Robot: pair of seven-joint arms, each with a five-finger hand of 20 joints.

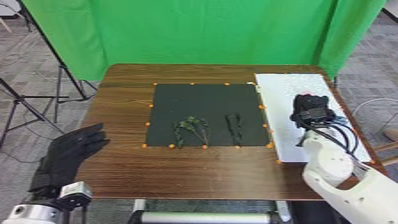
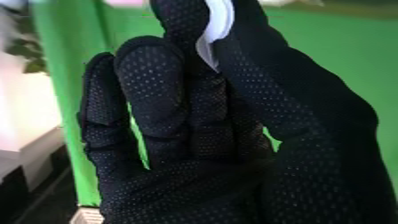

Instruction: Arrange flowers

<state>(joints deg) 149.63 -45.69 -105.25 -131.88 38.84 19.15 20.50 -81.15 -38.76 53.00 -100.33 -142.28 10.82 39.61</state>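
Observation:
My right hand (image 1: 311, 109) is over the white sheet (image 1: 289, 120) at the table's right, with a bit of red at its far end. In the right wrist view my right hand (image 2: 213, 130) pinches a slim white thing (image 2: 219, 20) between thumb and finger; what it belongs to is hidden. Green leafy sprigs (image 1: 190, 124) lie on the dark mat (image 1: 204, 100), with darker slender stems (image 1: 234, 127) to their right. Over the table's left edge, my left hand (image 1: 73, 147) is open and holds nothing.
Small orange markers (image 1: 152, 105) line the mat on the brown table (image 1: 124, 150). A green curtain (image 1: 204, 35) hangs behind the table, and black stand legs (image 1: 60, 75) stand at the left. Blurred leaves (image 2: 34, 65) are in the right wrist view.

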